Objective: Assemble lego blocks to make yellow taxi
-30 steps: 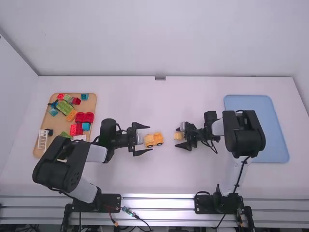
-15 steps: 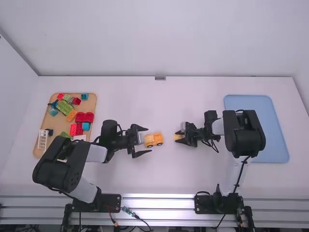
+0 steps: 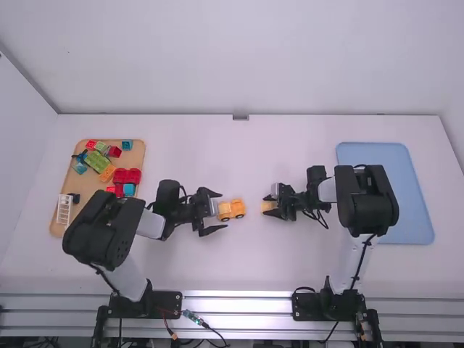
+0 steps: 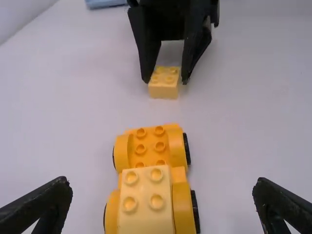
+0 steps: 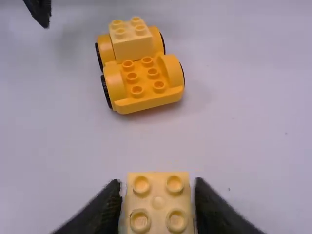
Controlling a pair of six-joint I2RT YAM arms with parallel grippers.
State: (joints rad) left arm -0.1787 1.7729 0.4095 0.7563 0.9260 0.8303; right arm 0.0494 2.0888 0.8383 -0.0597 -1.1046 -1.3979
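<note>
Yellow, pale and square, a small block (image 5: 158, 214) sits ungripped between the part-open fingers of the right hand (image 5: 157, 187), upright, studs uppermost, on the worktop (image 3: 239, 268). Immediately ahead of this hand's fingertips, across a short gap, lies the deeper-yellow car base (image 5: 146, 104), wheels down. Its long axis runs roughly along the line joining the two hands, slightly askew as seen from the right wrist. The end nearer the right hand carries bare studs (image 5: 152, 73); the farther end bears a second pale block (image 5: 132, 48), seated on top. Around that farther end stands the left hand (image 4: 163, 200), its fingers spread wide, one on each side of the car and apart from it. The left hand is thus the nearer to the car and appears suited to steadying it; the right hand is around the part to be added. The coming move probably calls for a grip and a lift, then travel straight ahead toward the left hand, with the block turned slightly to match the car's axis. Whether it belongs on the bare studs or atop the seated block cannot be told. Misaligned studs could push the car away.
</note>
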